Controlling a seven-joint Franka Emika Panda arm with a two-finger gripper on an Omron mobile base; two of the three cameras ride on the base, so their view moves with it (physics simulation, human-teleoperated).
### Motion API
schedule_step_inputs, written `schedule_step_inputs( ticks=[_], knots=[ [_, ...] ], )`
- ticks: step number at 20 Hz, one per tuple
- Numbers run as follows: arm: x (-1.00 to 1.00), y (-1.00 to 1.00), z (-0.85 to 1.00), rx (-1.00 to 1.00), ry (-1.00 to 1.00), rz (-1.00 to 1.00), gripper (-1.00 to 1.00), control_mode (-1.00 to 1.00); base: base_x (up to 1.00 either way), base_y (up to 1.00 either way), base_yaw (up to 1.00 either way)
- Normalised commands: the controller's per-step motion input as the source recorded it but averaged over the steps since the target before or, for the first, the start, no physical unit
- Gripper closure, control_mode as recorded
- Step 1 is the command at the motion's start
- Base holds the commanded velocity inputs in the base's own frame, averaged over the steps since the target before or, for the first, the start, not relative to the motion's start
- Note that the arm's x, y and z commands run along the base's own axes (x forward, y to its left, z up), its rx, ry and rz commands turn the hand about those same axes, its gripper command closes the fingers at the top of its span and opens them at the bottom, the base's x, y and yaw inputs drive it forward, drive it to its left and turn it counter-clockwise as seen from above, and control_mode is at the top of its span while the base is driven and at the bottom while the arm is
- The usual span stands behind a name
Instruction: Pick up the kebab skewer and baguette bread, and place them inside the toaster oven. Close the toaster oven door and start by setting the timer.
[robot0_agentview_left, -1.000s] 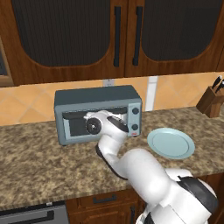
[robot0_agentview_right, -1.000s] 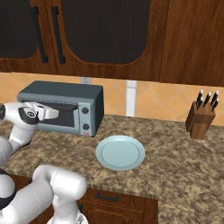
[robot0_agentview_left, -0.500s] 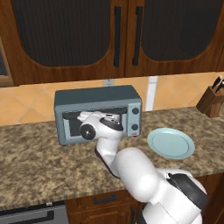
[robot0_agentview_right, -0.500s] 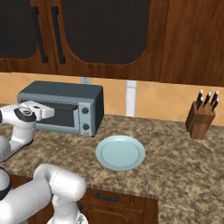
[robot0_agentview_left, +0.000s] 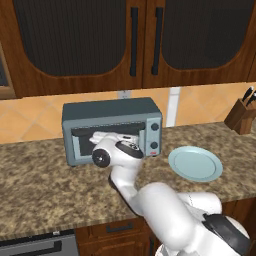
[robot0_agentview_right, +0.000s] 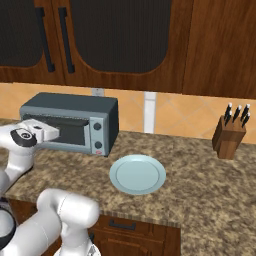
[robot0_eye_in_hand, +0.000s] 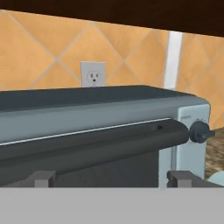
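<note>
The grey-blue toaster oven (robot0_agentview_left: 112, 107) (robot0_agentview_right: 70, 105) (robot0_eye_in_hand: 100, 107) stands on the stone counter against the tiled wall. Its toaster oven door (robot0_agentview_left: 81, 146) (robot0_agentview_right: 75, 134) stands upright against the oven's front, with the dark bar handle (robot0_eye_in_hand: 87, 148) along its top. My gripper (robot0_agentview_left: 100, 137) (robot0_agentview_right: 54, 131) (robot0_eye_in_hand: 113, 179) hovers open just in front of the door's right half, its fingertips (robot0_eye_in_hand: 43, 178) wide apart below the handle and holding nothing. The knob panel (robot0_agentview_left: 154, 135) (robot0_agentview_right: 98, 136) is to the right, one knob (robot0_eye_in_hand: 199, 131) close by. The kebab skewer and the baguette bread are hidden.
A pale blue plate (robot0_agentview_left: 195, 163) (robot0_agentview_right: 137, 173) lies on the counter right of the oven. A wooden knife block (robot0_agentview_left: 241, 115) (robot0_agentview_right: 230, 135) stands at the far right. A wall outlet (robot0_eye_in_hand: 92, 74) sits behind the oven, and dark wood cabinets hang above.
My hand has barely moved in front of the oven, staying near the knob panel. The oven and the plate have not moved.
</note>
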Motion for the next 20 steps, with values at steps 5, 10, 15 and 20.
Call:
schedule_step_inputs(
  ticks=[5, 10, 15, 20],
  knots=[
    [-0.54, -0.14, 0.02, 0.00, 0.00, -0.01, -1.00, -1.00, 0.00, 0.00, 0.00],
    [-0.54, -0.34, 0.00, 0.00, 0.00, -0.01, -1.00, -1.00, 0.00, 0.00, 0.00],
    [-0.37, -0.60, 0.00, 0.00, 0.00, 0.00, -1.00, -1.00, 0.00, 0.00, 0.00],
    [-0.05, -0.58, -0.03, 0.09, -0.03, 0.01, -1.00, -1.00, 0.00, 0.00, 0.00]
  ],
)
